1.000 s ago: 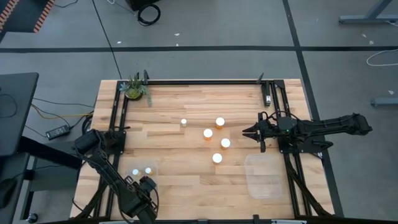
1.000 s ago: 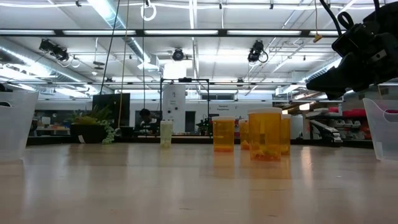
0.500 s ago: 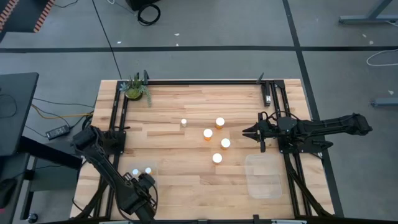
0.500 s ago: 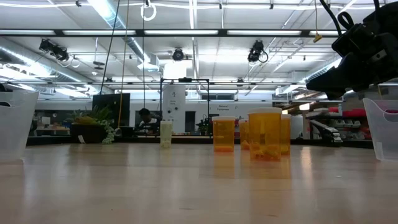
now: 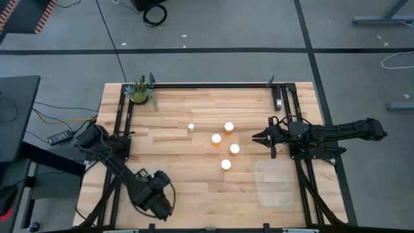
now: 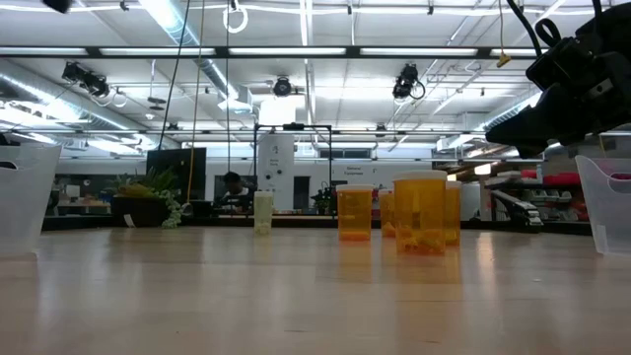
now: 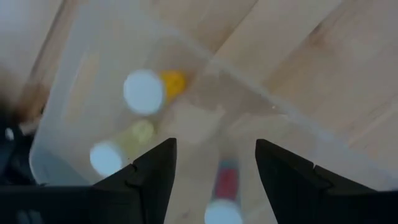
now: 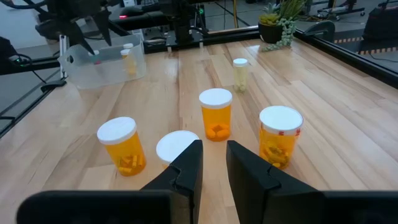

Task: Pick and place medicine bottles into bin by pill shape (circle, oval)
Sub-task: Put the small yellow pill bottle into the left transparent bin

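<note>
Four orange medicine bottles with white caps stand mid-table (image 5: pixel 217 138) (image 5: pixel 229 127) (image 5: pixel 234 149) (image 5: pixel 225 164). A small whitish one (image 5: pixel 191 127) stands to their left. My left gripper (image 5: pixel 157 197) hangs open, pointing down, over the clear left bin (image 7: pixel 68 81). In that bin lie an orange bottle (image 7: pixel 144 91), a whitish one (image 7: pixel 106 157) and a red-labelled one (image 7: pixel 222 186). My right gripper (image 5: pixel 259 137) waits level to the right of the orange bottles (image 8: pixel 216 114), a narrow gap between its fingers and nothing in it.
A second clear bin (image 5: pixel 275 183) sits near the front right, under the right arm. A green potted plant (image 5: pixel 140 92) stands at the far left corner. A black frame (image 5: pixel 207 85) runs along the far edge and both sides.
My left gripper has risen and swung toward the table's right and far side. In the high view it now covers the bottles in the left bin that showed beside it a second ago. The right arm has kept still.
</note>
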Available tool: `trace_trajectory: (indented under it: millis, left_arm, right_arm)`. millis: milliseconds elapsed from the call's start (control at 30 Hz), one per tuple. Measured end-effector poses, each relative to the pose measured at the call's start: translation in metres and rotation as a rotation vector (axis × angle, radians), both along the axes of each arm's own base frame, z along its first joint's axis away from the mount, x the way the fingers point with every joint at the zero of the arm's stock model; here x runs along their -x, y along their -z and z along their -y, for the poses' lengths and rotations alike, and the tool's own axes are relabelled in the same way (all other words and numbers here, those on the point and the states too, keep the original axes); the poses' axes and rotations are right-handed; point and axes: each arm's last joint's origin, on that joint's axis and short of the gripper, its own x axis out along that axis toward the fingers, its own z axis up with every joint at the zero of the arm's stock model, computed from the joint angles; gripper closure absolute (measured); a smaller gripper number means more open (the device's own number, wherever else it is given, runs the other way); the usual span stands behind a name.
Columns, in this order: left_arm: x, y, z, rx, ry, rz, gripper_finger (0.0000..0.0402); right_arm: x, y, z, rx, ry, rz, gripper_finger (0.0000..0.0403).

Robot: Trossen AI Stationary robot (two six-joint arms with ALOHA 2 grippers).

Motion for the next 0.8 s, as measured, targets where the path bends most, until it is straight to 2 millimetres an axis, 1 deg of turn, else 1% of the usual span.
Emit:
trace_trajectory:
  millis: [100,400,633,800]
  left_arm:
    - [-0.012,0.0,-0.009,0.021,0.043,0.01,0.0173]
    - [-0.039,-0.002,-0.042,0.042,0.155,0.013,0.0181]
    - [-0.064,-0.002,-0.068,0.072,0.257,0.07,0.0184]
    - [-0.078,-0.003,-0.089,0.075,0.34,0.098,0.0185]
  right_arm:
    - [0.0,0.0,0.0,0.0,0.0,0.0,0.0324]
    - [0.0,0.0,0.0,0.0,0.0,0.0,0.0324]
    - [0.0,0.0,0.0,0.0,0.0,0.0,0.0324]
    - [0.0,0.0,0.0,0.0,0.0,0.0,0.0324]
